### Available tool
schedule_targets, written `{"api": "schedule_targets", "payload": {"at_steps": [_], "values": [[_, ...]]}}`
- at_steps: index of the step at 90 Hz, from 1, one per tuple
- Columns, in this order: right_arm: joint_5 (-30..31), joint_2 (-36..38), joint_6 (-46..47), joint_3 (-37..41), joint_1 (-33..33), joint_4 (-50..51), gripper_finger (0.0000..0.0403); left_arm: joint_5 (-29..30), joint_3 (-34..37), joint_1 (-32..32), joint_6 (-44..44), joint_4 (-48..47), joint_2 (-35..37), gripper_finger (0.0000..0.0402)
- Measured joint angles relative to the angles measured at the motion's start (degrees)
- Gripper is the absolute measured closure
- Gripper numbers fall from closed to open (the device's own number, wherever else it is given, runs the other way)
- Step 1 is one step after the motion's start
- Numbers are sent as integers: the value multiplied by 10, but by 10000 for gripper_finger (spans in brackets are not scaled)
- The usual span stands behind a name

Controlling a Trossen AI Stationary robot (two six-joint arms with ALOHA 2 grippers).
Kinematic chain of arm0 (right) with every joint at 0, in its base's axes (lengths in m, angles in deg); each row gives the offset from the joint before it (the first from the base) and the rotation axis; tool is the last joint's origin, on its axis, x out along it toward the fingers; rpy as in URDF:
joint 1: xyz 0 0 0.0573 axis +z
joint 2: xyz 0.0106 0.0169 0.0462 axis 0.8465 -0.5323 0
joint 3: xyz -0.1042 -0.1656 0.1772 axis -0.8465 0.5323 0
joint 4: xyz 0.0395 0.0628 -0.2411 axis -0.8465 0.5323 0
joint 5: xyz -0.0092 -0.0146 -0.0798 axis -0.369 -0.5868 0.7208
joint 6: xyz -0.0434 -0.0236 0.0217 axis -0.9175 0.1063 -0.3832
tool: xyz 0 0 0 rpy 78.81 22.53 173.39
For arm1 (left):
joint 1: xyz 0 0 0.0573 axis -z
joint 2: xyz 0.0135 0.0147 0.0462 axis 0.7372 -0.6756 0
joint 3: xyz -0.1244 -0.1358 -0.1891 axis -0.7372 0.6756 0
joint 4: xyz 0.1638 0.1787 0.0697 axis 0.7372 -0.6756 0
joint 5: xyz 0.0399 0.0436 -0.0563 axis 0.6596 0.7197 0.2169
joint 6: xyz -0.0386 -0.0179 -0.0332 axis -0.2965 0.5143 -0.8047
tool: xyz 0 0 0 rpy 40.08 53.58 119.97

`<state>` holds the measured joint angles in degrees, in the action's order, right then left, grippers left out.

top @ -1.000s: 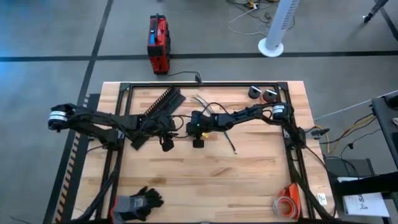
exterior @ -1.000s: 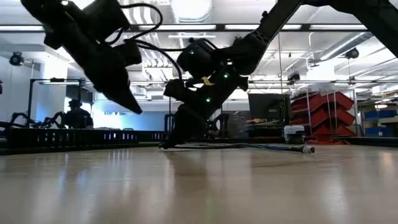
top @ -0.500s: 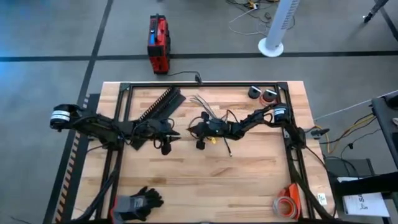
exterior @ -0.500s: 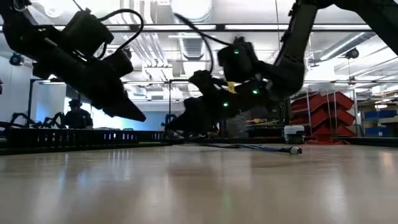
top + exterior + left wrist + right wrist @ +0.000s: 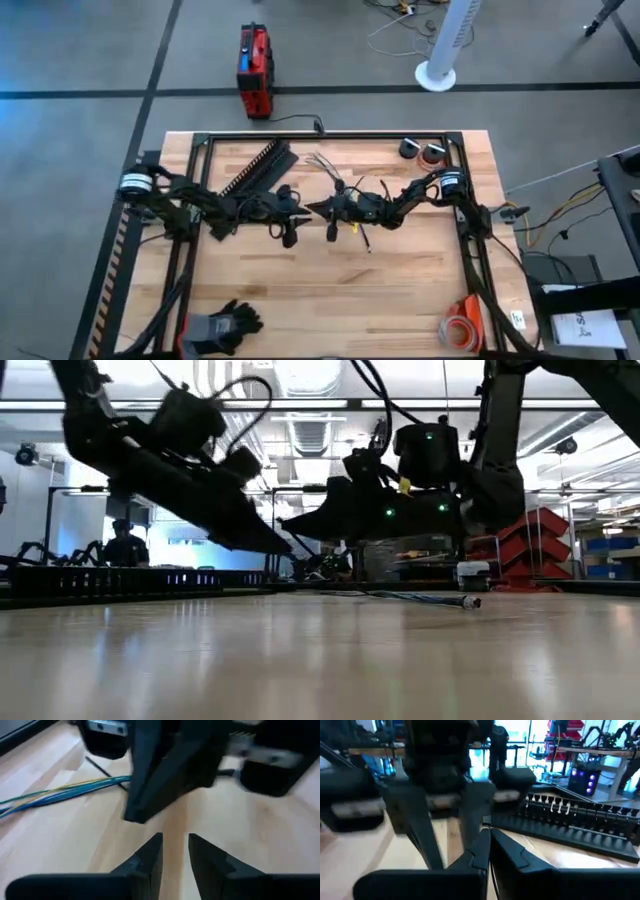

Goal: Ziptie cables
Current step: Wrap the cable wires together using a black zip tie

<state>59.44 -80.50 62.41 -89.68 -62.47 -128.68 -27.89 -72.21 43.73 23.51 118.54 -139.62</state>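
Cables (image 5: 338, 186), thin blue, green, yellow and black wires running 11-to-5 on my wooden table (image 5: 400, 290), lie under my right pincer (image 5: 312, 208), fingers nearly closed; left pincer (image 5: 303, 214), narrowly parted, faces it.

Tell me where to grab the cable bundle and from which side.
Grip the cables on the stretch where the wires run tight together, not at the fanned end, where a pinch would likely catch only some strands. They lie flat on the table, so come down from above with the fingers straddling the run.
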Motion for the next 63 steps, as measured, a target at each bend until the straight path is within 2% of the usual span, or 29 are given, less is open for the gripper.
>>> {"api": "schedule_targets", "payload": {"at_steps": [8,23,34,45,63], "values": [[-1,2,1,3,2,-4,403,17,-10,-2,0,20,-33,289],[-2,4,1,4,7,-4,403,24,-10,-2,22,140,-76,245],[-2,8,1,4,8,-4,403,25,-2,-2,28,182,-95,224],[-2,11,1,4,8,-4,403,25,10,-2,25,214,-101,225],[0,12,1,4,8,-5,403,25,18,-2,27,278,-100,260]]}}
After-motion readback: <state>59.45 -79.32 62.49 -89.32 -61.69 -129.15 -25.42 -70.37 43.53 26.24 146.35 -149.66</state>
